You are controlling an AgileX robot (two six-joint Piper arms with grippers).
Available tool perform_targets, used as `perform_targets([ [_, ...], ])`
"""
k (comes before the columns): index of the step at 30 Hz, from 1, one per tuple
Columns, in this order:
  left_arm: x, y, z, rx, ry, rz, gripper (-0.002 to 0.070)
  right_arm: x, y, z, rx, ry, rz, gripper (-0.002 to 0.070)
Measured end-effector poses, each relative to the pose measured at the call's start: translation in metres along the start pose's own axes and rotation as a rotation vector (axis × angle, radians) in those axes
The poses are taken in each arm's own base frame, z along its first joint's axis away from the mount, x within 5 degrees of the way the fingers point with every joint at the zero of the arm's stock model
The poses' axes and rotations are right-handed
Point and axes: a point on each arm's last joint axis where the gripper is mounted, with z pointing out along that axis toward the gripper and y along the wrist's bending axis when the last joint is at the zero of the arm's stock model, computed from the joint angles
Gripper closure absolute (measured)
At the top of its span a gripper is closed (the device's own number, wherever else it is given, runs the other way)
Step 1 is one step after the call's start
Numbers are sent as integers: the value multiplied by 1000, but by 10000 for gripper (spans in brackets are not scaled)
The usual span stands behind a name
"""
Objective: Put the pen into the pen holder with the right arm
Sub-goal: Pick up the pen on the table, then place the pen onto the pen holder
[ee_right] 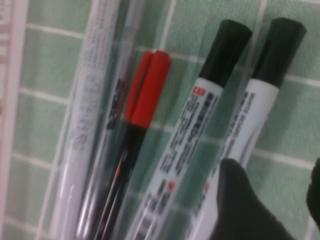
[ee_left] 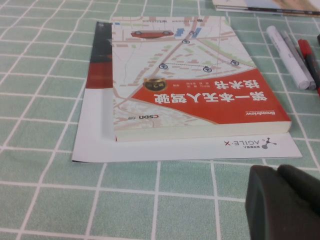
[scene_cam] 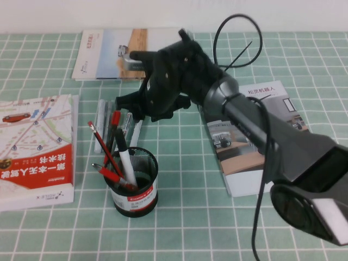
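the bulky black right arm (scene_cam: pixel 255 130) was stretched out over the green checked tablecloth (scene_cam: pixel 217 228), its right gripper (scene_cam: pixel 140 110) hanging low over a row of markers lying side by side. its fingers (ee_right: pixel 240 205) stood apart and held nothing. the slim white-barrelled pen with the black cap (ee_right: pixel 261 97) lay flat at the end of the row, just beside the printed black-capped marker (ee_right: pixel 200 115) and under the parted fingers. the small black wire-mesh pen holder (scene_cam: pixel 136 185) stood near, already stocked with pens.

it looked like the reach-and-grasp step. next, i'd say, came a careful drop so the fingers straddled only the plain pen, not its neighbour.

the left gripper (ee_left: pixel 285 205) sat low beside the red-and-white book (ee_left: pixel 195 85); whether it was open i couldn't tell.
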Motion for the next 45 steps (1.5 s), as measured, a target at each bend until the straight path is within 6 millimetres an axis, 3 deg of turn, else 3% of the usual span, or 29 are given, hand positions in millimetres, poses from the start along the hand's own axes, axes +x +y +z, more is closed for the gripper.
perform_targets([
  [6,0,0,0,0,0,0,679,5,-2,21,17,-5,5,400],
  [15,0,0,0,0,0,0,679,8,-5,28,37,9,1,401],
  [19,0,0,0,0,0,0,679,11,-8,26,77,44,-24,463],
  [22,0,0,0,0,0,0,679,12,-10,25,105,61,-37,562],
  [30,0,0,0,0,0,0,679,13,-11,21,120,87,-88,568],
  [35,0,0,0,0,0,0,679,8,-7,-2,129,82,-147,568],
  [41,0,0,0,0,0,0,679,-2,1,-67,120,19,-182,568],
  [45,0,0,0,0,0,0,679,8,-3,-96,148,49,-199,568],
])
